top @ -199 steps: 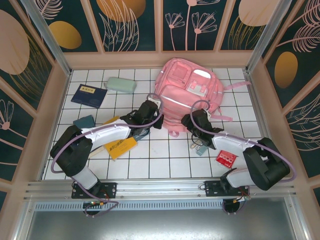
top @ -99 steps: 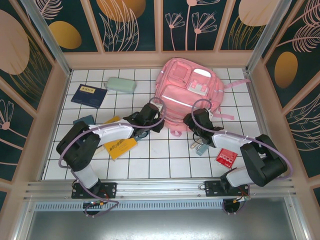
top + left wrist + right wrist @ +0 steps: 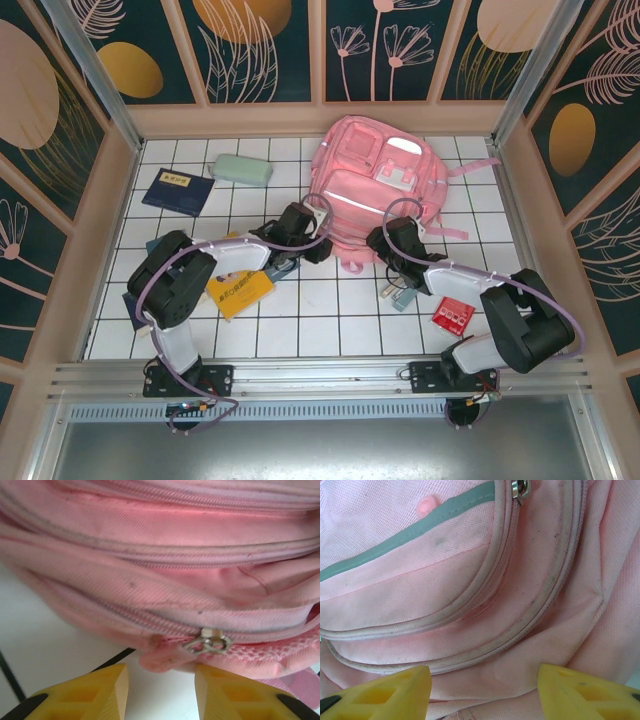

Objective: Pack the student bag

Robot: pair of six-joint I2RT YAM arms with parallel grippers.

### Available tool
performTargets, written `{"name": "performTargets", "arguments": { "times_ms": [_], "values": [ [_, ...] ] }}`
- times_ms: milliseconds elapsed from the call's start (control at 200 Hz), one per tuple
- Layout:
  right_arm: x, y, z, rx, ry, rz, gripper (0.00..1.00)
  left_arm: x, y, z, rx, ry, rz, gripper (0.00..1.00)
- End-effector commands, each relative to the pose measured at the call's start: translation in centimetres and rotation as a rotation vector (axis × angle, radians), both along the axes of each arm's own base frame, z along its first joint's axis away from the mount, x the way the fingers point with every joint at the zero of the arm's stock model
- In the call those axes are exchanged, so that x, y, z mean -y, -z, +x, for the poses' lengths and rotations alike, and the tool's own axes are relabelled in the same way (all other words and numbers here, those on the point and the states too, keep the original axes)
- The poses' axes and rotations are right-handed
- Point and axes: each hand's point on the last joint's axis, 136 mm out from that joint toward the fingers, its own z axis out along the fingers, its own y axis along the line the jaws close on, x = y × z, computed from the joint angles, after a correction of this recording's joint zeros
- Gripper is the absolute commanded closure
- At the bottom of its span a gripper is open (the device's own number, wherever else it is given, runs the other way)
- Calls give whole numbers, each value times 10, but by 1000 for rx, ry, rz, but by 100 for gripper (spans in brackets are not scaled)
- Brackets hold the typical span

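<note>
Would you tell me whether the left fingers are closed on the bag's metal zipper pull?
No, the left fingers stand apart, and the zipper pull of the student bag lies beyond their tips, ungripped.

The student bag (image 3: 375, 195) is pink all over, straps included, with a pale grey-green stripe (image 3: 420, 535) on its front pocket and a silver zip pull (image 3: 210, 642). The tabletop (image 3: 330, 320) is white, ruled in a dark grid. The pencil case (image 3: 242, 169) is mint green, the booklet (image 3: 177, 190) navy with a yellow label, the book (image 3: 240, 293) orange-yellow, the card (image 3: 452, 317) red. The left gripper (image 3: 160, 690) and right gripper (image 3: 482, 690) have yellow jaws.
</note>
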Motion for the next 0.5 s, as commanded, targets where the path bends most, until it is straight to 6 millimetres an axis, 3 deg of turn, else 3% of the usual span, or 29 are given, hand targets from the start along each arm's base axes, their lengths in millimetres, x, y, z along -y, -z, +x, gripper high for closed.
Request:
{"name": "performTargets", "arguments": {
  "times_ms": [0, 70, 135, 255, 495],
  "values": [
    [-2, -9, 8, 27, -9, 2, 41, 17, -6, 8, 21, 63, -38, 61],
    [-2, -8, 7, 25, -9, 1, 41, 20, -4, 8, 12, 74, -45, 64],
    [-2, -8, 7, 24, -8, 2, 41, 22, -5, 8, 12, 79, -52, 81],
    [-2, -7, 7, 23, -9, 2, 41, 20, -11, 6, 16, 74, -62, 100],
    [-1, -12, 7, 36, -14, -9, 41, 12, -23, -6, 11, 64, -82, 100]
  ]
}}
